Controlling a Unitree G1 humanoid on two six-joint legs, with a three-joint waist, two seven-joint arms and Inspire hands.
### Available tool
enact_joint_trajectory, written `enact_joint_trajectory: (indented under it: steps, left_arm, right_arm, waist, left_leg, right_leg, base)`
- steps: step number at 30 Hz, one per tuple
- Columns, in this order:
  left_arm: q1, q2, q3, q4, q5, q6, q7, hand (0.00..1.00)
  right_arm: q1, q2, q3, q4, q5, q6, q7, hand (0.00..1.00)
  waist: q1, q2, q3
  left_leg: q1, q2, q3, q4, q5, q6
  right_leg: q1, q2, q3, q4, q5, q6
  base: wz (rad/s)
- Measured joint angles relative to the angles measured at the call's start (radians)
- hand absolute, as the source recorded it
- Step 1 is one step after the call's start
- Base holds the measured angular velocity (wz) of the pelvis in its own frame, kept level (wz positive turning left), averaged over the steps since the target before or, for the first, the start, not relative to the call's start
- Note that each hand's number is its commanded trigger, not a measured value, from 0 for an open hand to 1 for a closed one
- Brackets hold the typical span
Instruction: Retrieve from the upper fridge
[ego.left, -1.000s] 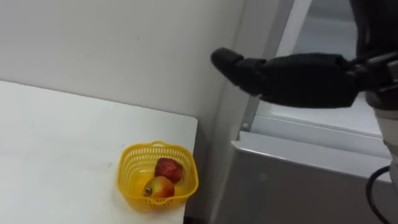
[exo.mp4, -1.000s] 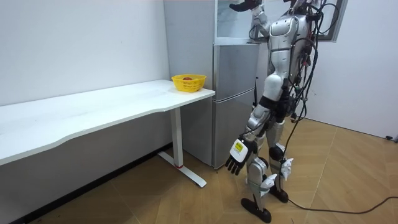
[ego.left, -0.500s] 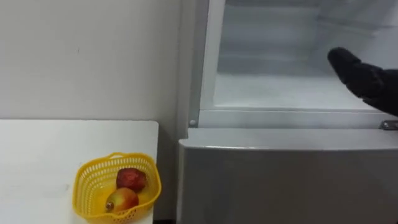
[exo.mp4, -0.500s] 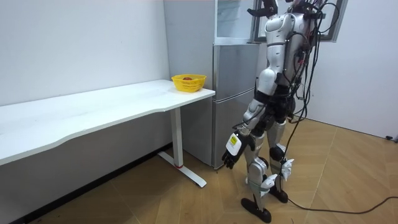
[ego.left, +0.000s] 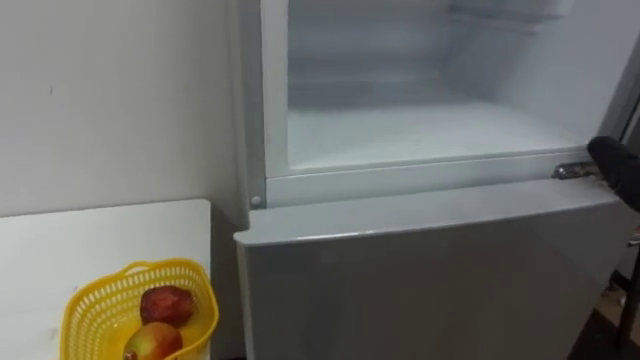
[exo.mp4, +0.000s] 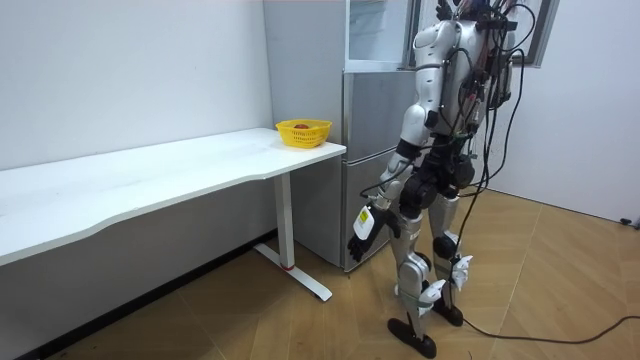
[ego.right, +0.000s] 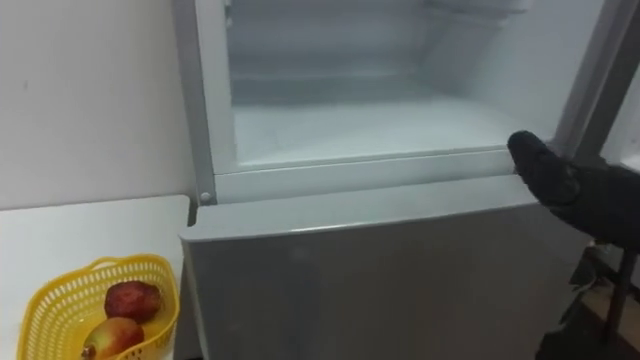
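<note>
Two fruits (ego.left: 167, 303) lie in the basket (ego.left: 95, 290) left of the fridge (ego.left: 420, 270); its open upper compartment (ego.left: 400, 130), now squarely ahead, looks bare; right hand (ego.right: 575, 190), fingers straight together, has sunk to its sill (ego.left: 400, 175); left hand (exo.mp4: 362, 222) hangs slack before the fridge.

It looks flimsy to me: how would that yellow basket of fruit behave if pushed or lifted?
The yellow basket looks like thin openwork plastic, so it is probably light and slightly flexible. Its fruit could roll if tilted. It sits near the table edge, so a push might slide it off.
</note>
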Motion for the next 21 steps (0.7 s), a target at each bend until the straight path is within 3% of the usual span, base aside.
enact_joint_trajectory:
  steps: [6,10,15,21]
  left_arm:
    - [-0.012,-0.003,-0.001,0.0,0.0,0.0,0.022,0.0]
    - [-0.016,0.0,-0.024,0.003,0.001,0.0,0.035,0.0]
    - [-0.027,-0.001,-0.037,0.022,0.001,0.004,0.036,0.0]
    - [-0.037,-0.004,-0.056,0.021,0.001,0.011,0.029,0.0]
  right_arm:
    - [0.023,0.015,0.0,0.0,0.023,0.015,0.004,0.0]
    - [0.052,0.045,0.002,0.006,-0.024,0.014,0.026,0.0]
    - [0.141,0.096,0.026,0.037,-0.139,0.037,0.082,0.0]
    - [0.145,0.098,0.068,0.038,-0.173,0.058,0.162,0.0]
  waist:
    - [-0.005,-0.006,0.0036]
    - [-0.01,-0.009,0.0122]
    - [-0.003,-0.012,0.0108]
    - [0.006,0.001,0.008]
  left_leg:
    - [0.001,0.003,0.019,-0.002,0.0,-0.001]
    - [0.003,0.006,0.023,-0.003,0.0,-0.001]
    - [-0.004,0.006,0.033,-0.008,-0.001,0.0]
    - [-0.011,0.004,0.031,-0.009,-0.001,0.0]
  right_leg:
    - [-0.012,0.004,0.001,0.013,0.0,0.0]
    - [-0.011,0.003,0.0,0.013,0.0,0.0]
    - [-0.023,0.002,0.001,0.014,0.0,0.0]
    - [-0.029,0.002,-0.001,0.014,0.0,-0.001]
  base:
    - [-0.06]
    - [-0.01]
    - [-0.07]
    - [0.0]
